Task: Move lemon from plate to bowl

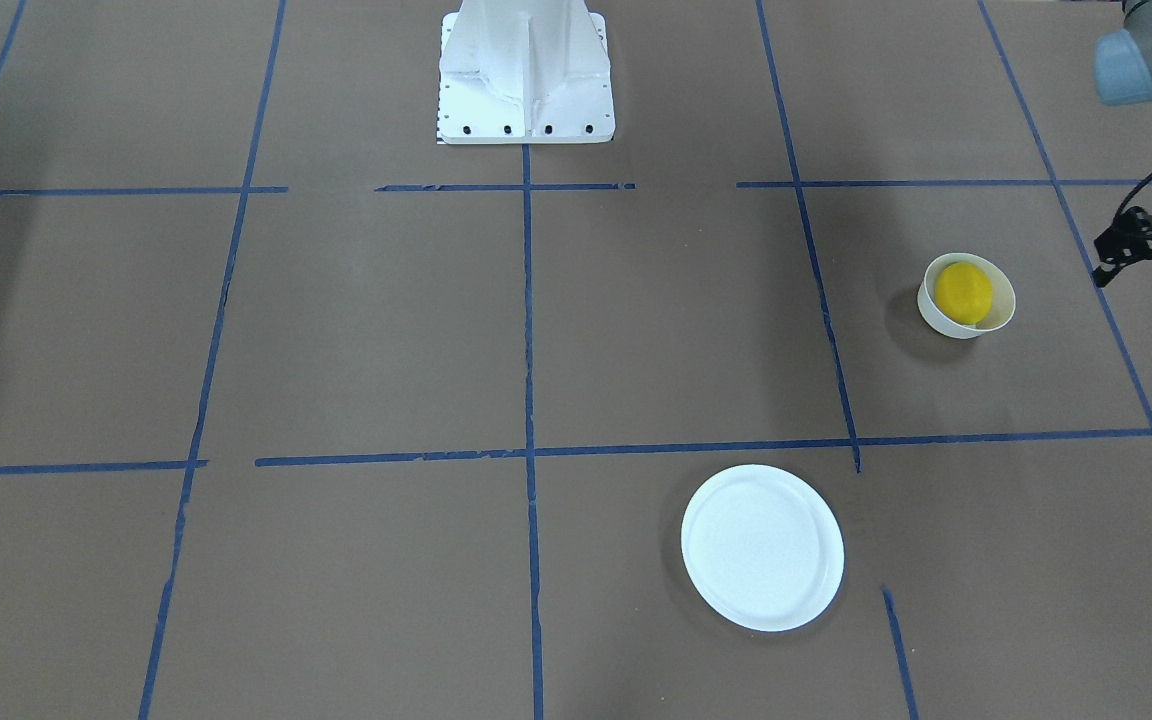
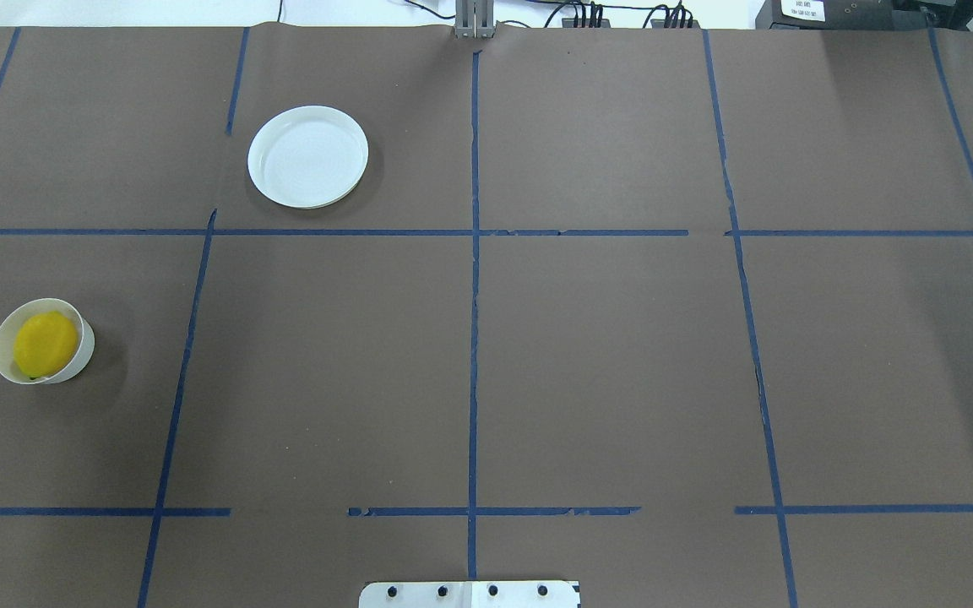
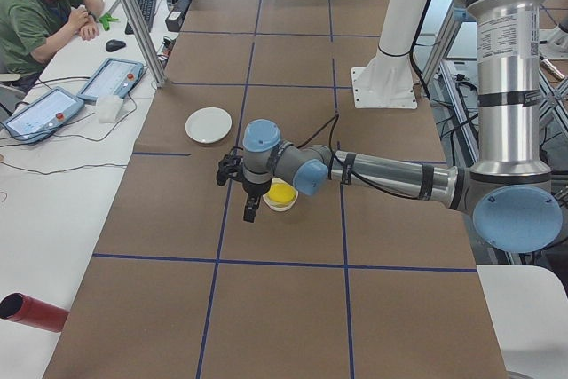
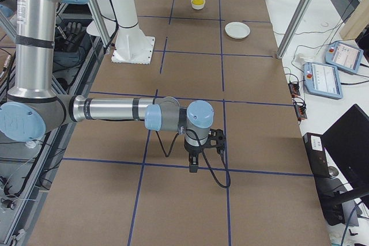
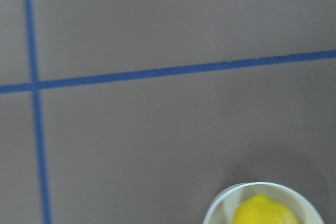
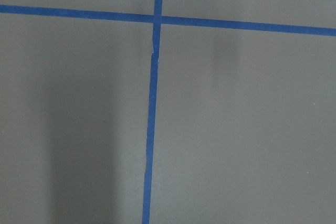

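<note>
Left gripper (image 1: 1146,270), fingers spread and empty, hangs just beside the bowl (image 1: 1002,300). The lemon (image 1: 963,292) sits inside it, and the plate (image 1: 762,548) lies bare, well beyond. I would retreat upward, keeping clear of the thin rim.

So the lemon (image 3: 282,192) sits in the bowl (image 3: 280,206), left gripper (image 3: 250,214) hanging just beside, plate (image 3: 209,125) well apart.

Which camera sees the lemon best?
The overhead exterior view: the lemon shows big and unblocked inside the bowl. Front-facing shows it smaller, left wrist cuts it off, side views show it tiny, right wrist misses it.
</note>
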Robot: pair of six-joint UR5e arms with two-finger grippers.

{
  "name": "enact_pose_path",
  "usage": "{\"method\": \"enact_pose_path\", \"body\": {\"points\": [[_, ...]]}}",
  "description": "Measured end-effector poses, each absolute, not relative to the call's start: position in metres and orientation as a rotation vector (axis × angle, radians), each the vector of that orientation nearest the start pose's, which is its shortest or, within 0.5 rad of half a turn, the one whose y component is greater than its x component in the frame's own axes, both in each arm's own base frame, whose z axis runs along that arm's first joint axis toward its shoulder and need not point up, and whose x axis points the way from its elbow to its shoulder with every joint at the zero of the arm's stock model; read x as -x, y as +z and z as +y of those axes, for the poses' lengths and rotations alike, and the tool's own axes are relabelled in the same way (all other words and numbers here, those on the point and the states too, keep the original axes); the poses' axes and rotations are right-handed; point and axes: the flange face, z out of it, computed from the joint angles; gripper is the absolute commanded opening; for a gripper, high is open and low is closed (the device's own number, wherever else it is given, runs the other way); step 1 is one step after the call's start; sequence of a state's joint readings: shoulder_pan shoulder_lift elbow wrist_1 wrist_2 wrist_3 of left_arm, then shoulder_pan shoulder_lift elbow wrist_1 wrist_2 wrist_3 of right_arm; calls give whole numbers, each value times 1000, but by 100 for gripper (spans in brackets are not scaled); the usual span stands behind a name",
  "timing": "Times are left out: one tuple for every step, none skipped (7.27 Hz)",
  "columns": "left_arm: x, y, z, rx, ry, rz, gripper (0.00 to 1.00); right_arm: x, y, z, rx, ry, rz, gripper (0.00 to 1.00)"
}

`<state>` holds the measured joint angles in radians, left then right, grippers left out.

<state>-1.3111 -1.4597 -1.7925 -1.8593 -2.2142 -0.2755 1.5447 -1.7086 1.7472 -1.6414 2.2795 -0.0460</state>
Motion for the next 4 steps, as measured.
{"method": "enact_pose_path", "body": {"points": [[-10,586,-469,-188,132,690,100,-57,647,-432,24,-58,-709,100],[17,596,-464,-163,145,703,100,-57,647,-432,24,-58,-708,100],[35,606,-456,-144,161,734,100,-57,647,-432,24,-58,-708,100],[45,616,-447,-124,163,753,100,-57,647,-432,24,-58,-708,100]]}}
